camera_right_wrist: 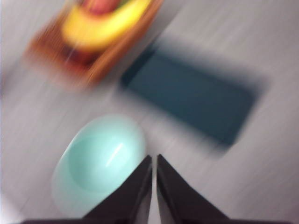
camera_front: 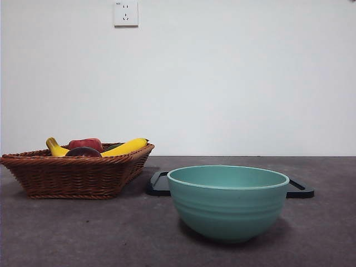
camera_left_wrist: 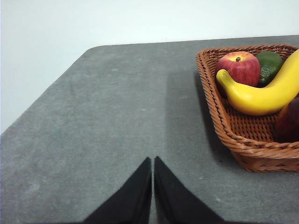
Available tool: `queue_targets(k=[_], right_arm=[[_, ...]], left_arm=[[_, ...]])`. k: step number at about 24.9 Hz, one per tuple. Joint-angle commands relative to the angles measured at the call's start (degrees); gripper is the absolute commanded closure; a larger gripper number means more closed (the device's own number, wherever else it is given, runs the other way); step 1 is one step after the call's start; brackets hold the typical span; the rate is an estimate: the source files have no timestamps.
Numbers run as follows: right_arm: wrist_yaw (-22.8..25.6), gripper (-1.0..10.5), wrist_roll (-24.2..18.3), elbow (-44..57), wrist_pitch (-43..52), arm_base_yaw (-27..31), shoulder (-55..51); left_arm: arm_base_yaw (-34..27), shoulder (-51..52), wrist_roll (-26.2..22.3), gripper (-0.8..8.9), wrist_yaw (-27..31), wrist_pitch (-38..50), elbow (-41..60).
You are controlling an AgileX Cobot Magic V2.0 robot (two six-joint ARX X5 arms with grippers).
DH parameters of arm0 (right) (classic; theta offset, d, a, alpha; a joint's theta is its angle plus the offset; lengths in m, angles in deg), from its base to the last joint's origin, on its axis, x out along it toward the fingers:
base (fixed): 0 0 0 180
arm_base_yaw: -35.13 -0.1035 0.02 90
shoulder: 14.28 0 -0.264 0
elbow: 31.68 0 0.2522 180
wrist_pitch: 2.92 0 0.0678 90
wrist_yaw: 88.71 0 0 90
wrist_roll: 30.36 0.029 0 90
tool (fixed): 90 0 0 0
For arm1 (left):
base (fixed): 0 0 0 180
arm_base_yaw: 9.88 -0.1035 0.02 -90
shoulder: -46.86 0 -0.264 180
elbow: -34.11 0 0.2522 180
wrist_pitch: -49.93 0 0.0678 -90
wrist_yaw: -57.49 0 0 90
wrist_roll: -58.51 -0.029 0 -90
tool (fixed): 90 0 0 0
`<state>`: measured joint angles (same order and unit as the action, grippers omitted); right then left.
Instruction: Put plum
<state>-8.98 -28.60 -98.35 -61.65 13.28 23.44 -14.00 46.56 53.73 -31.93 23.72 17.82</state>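
The plum [camera_front: 83, 152] is a dark maroon fruit lying at the front of the wicker basket [camera_front: 72, 175] at the left of the table. In the left wrist view only its edge shows [camera_left_wrist: 289, 122] at the frame's side. My left gripper [camera_left_wrist: 153, 161] is shut and empty over bare table beside the basket [camera_left_wrist: 219, 121]. My right gripper [camera_right_wrist: 153, 158] is shut and empty in the air on the near side of the teal bowl [camera_right_wrist: 100, 161]; that view is blurred by motion. Neither gripper shows in the front view.
The basket also holds a red apple [camera_left_wrist: 240, 68], a yellow banana [camera_left_wrist: 266, 93] and a green fruit [camera_left_wrist: 270, 65]. A teal bowl [camera_front: 228, 200] stands front centre, with a dark tray [camera_front: 300, 189] behind it. A wall socket [camera_front: 125, 13] is on the back wall.
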Motion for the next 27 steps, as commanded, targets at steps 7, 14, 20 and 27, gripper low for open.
queue_targets(k=[7, 14, 20, 27], right_arm=[[3.28, 9.4, -6.93, 27.08, 33.83, 21.66, -18.97], [3.28, 9.4, -7.87, 42.12, 43.10, 25.14, -28.00], [3.28, 9.4, -7.80, 49.11, 43.25, 26.36, -33.53], [3.37, 9.4, -7.78, 52.30, 41.90, 26.49, -36.26]], left_arm=[[-0.15, 0.13, 0.55, 8.06, 0.07, -1.31, 0.77], [-0.15, 0.13, 0.55, 8.06, 0.07, -1.31, 0.77], [-0.15, 0.11, 0.55, 8.06, 0.07, -1.31, 0.77], [-0.15, 0.13, 0.55, 8.06, 0.07, -1.31, 0.77]])
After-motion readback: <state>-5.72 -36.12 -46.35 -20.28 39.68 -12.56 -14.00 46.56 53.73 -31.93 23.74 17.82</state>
